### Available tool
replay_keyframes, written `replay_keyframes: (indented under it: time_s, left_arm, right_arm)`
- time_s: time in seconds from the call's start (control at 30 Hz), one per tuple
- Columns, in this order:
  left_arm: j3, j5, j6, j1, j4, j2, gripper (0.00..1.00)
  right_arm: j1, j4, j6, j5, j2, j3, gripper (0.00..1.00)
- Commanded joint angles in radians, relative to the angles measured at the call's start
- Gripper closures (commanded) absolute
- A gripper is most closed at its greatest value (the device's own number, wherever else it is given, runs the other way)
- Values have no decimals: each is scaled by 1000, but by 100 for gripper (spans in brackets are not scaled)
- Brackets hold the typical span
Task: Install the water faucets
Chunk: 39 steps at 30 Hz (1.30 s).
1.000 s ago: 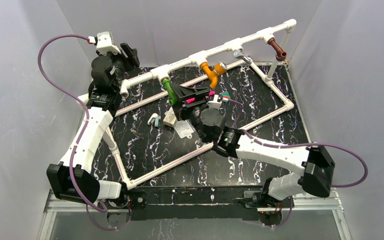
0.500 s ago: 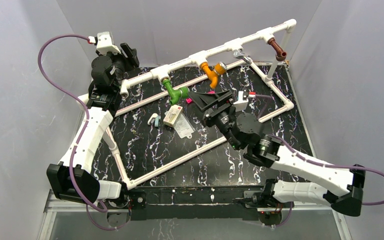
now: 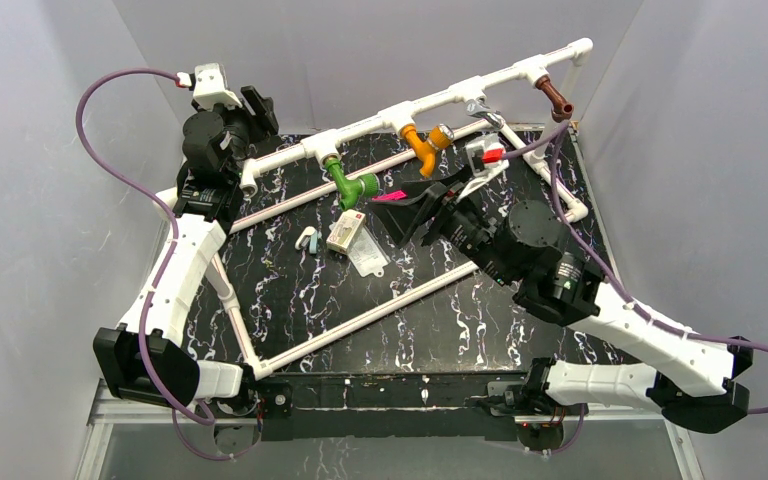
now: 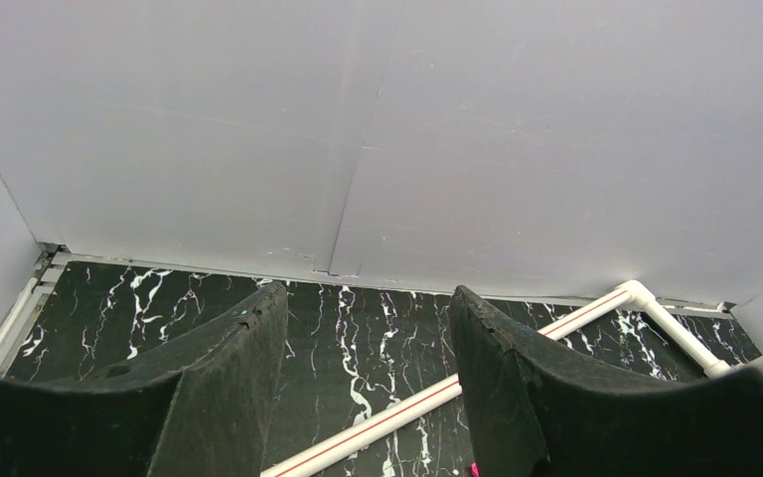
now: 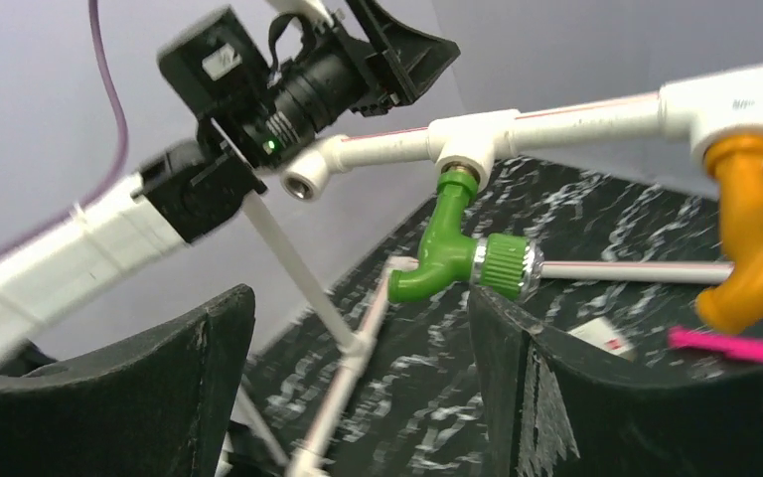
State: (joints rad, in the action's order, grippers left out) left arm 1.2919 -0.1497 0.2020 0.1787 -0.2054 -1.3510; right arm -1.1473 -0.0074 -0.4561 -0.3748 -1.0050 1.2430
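Observation:
Three faucets hang from the raised white pipe rail [image 3: 430, 97]: a green one [image 3: 349, 185] at the left tee, an orange one [image 3: 421, 147] at the middle tee, a brown one [image 3: 557, 99] at the far right tee. My right gripper [image 3: 412, 207] is open and empty, a little right of the green faucet and below the orange one. In the right wrist view the green faucet [image 5: 452, 253] hangs beyond the open gripper [image 5: 358, 298], with the orange faucet [image 5: 755, 243] at the right. My left gripper [image 3: 260, 108] is open and empty at the rail's left end, also open in its wrist view [image 4: 368, 298].
A white pipe frame [image 3: 360, 320] lies on the black marbled board. A small card packet [image 3: 345, 235], a clear bag [image 3: 368, 258], a teal piece [image 3: 308, 240] and a flat pink strip [image 3: 390, 197] lie inside it. A silver fitting [image 3: 482, 110] sits by the rail.
My right gripper has drawn back to the right, away from the green faucet, which stays hanging on the rail. The left arm has not moved.

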Motion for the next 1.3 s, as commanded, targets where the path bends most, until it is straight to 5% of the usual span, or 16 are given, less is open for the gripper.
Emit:
replay_keyframes:
  time_s: [0.0, 0.37, 0.67, 1.27]
  left_arm:
    - [-147, -14, -6, -3, 302, -148, 42]
    - [-147, -14, -9, -2, 305, -156, 42]
    - [-147, -14, -10, -3, 305, -161, 42]
    - [-147, -16, -12, -2, 307, -164, 42]
  right_arm:
    - [1, -92, 509, 123, -32, 82, 16]
    - [-43, 111, 1287, 170, -24, -67, 10]
    - [-167, 366, 1796, -20, -115, -162, 8]
    - [-151, 576, 1892, -110, -321, -142, 11]
